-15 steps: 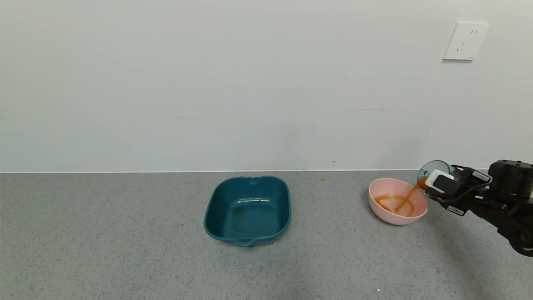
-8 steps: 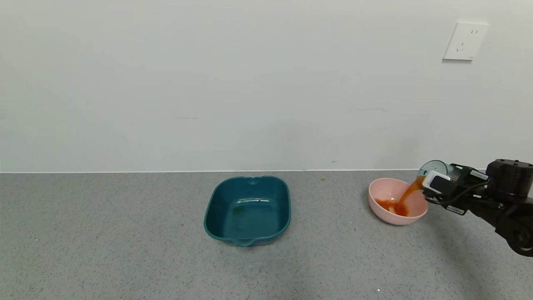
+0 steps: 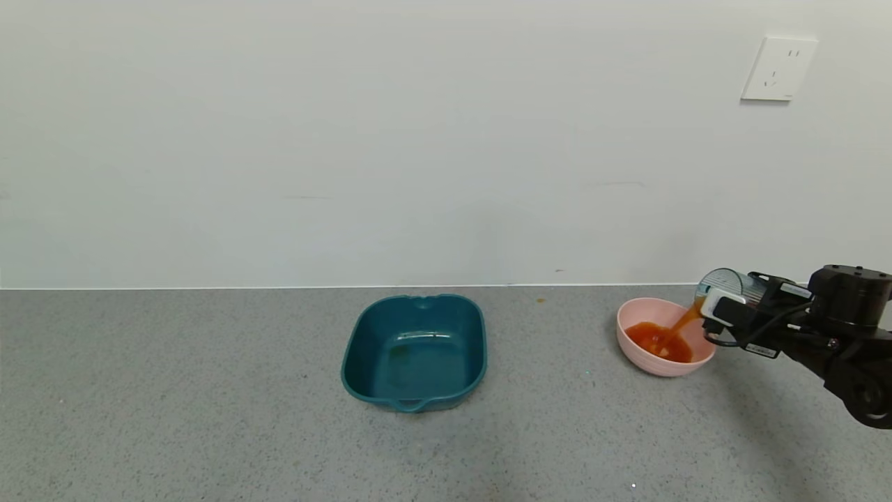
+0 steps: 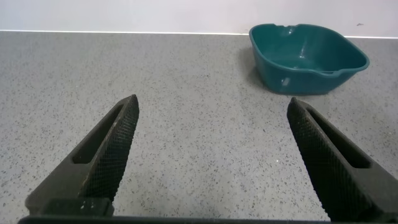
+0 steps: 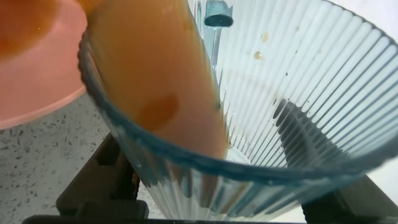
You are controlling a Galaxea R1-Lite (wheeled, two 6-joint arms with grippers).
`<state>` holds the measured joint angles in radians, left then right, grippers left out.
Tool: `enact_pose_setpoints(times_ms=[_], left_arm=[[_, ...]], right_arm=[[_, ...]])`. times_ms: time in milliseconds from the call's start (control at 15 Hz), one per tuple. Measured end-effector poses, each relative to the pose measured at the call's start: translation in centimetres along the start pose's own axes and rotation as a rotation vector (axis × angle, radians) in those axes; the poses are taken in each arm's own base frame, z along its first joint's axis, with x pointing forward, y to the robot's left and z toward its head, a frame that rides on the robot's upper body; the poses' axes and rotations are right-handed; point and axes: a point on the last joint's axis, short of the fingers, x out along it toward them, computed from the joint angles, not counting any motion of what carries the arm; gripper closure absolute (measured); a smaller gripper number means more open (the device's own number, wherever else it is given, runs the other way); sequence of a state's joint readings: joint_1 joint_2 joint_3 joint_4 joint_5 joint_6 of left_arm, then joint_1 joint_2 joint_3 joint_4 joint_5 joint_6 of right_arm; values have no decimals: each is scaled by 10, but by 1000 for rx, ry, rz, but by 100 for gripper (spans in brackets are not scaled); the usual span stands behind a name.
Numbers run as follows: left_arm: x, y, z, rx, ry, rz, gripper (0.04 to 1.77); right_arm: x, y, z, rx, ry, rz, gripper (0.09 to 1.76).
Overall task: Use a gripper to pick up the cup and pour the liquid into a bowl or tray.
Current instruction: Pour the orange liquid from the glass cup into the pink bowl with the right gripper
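One right gripper [image 3: 725, 312], clenched on the tilted cup [image 3: 725, 282], streams orange liquid [image 3: 679, 324] into the pink bowl [image 3: 665, 362]; left gripper [image 4: 211, 155] stands released.

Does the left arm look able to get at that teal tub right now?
Probably yes. The left gripper hangs open and empty over bare counter, with nothing between it and the teal tub. The right gripper is busy off at the pink bowl.
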<state>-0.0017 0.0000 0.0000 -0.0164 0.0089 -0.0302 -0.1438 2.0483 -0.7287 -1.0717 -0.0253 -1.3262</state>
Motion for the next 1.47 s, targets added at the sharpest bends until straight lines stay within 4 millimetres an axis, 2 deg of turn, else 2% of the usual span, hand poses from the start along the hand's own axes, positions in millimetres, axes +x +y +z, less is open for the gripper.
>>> enact_pose_setpoints(times_ms=[667, 1467], left_arm=[[0, 0, 0, 0, 0, 0, 9], [0, 0, 0, 0, 0, 0, 9]], right_arm=[[-1, -2, 1, -148, 8, -10, 46], [-4, -8, 13, -399, 18, -37, 46]])
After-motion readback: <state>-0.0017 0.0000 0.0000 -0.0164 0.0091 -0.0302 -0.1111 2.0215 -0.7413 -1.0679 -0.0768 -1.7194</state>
